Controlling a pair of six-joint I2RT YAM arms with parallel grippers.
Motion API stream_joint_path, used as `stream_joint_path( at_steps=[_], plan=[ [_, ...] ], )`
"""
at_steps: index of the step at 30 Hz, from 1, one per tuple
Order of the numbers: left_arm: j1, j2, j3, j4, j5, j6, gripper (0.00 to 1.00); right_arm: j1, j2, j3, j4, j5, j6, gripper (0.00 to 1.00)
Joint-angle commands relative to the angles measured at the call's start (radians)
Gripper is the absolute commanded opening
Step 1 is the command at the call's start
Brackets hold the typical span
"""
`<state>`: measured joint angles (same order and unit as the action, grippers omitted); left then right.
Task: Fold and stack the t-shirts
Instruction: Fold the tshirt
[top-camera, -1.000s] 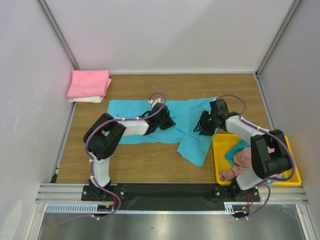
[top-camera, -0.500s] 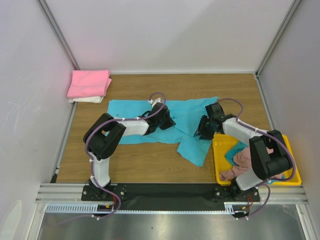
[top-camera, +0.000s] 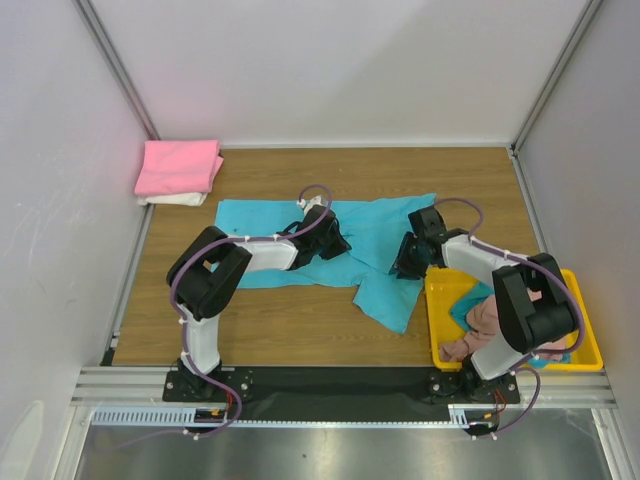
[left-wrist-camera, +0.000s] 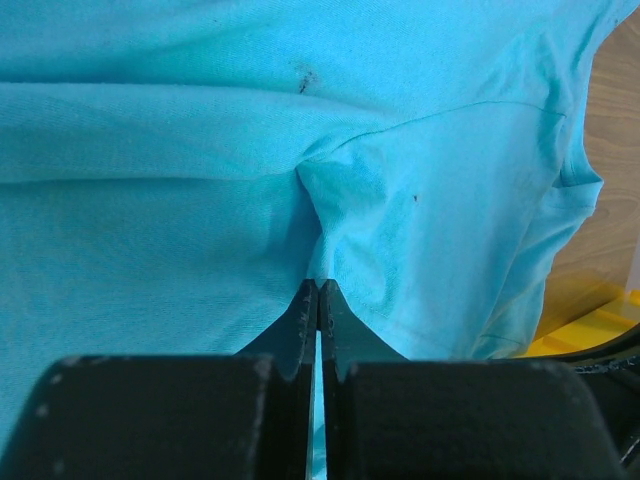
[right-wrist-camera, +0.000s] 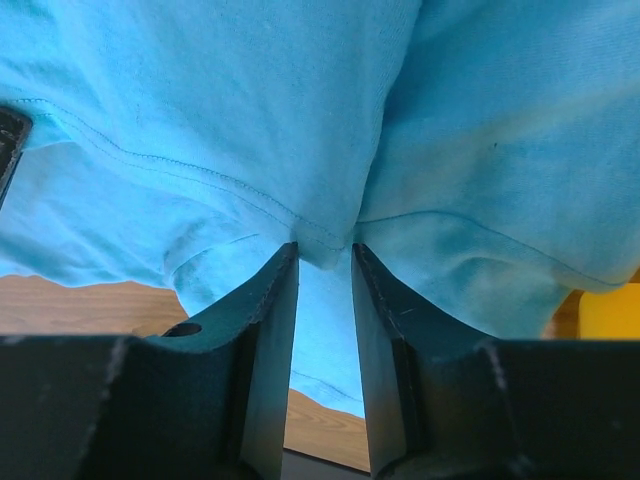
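A teal t-shirt (top-camera: 375, 222) lies spread and rumpled across the middle of the wooden table. My left gripper (top-camera: 335, 243) is at its centre, shut on a pinched ridge of the cloth (left-wrist-camera: 330, 200); its tips (left-wrist-camera: 318, 285) meet in the left wrist view. My right gripper (top-camera: 405, 262) is at the shirt's right part, beside the yellow bin. Its jaws stand narrowly apart with a fold of teal cloth (right-wrist-camera: 325, 215) bunched between the tips (right-wrist-camera: 325, 247). A folded pink shirt (top-camera: 180, 165) lies on a folded white one (top-camera: 170, 199) at the back left.
A yellow bin (top-camera: 432, 320) at the front right holds a pink garment (top-camera: 485, 320) and some teal cloth. White walls enclose the table on the left, back and right. Bare wood (top-camera: 280, 320) lies in front of the shirt.
My right gripper has shifted a little toward the front over the shirt's right part. The left gripper has not moved.
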<state>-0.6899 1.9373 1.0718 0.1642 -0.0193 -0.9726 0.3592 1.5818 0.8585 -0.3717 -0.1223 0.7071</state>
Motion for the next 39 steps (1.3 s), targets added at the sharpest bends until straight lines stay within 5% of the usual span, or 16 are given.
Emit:
stream_joint_path(
  at_steps=[1,3,9,39],
  plan=[
    [-0.005,-0.008,0.033,0.032,-0.002,-0.003,0.00,0.006,0.014,-0.001,0.030,0.010,0.008,0.33],
    [-0.005,-0.008,0.034,0.032,-0.001,-0.002,0.00,0.007,0.017,0.001,0.031,0.006,0.008,0.33],
    [-0.005,-0.014,0.043,0.021,0.001,0.009,0.00,0.009,-0.008,0.010,0.019,0.004,0.011,0.00],
    [-0.026,-0.097,-0.023,0.018,0.087,-0.051,0.00,-0.046,-0.178,0.037,-0.167,0.058,-0.064,0.00]
  ],
)
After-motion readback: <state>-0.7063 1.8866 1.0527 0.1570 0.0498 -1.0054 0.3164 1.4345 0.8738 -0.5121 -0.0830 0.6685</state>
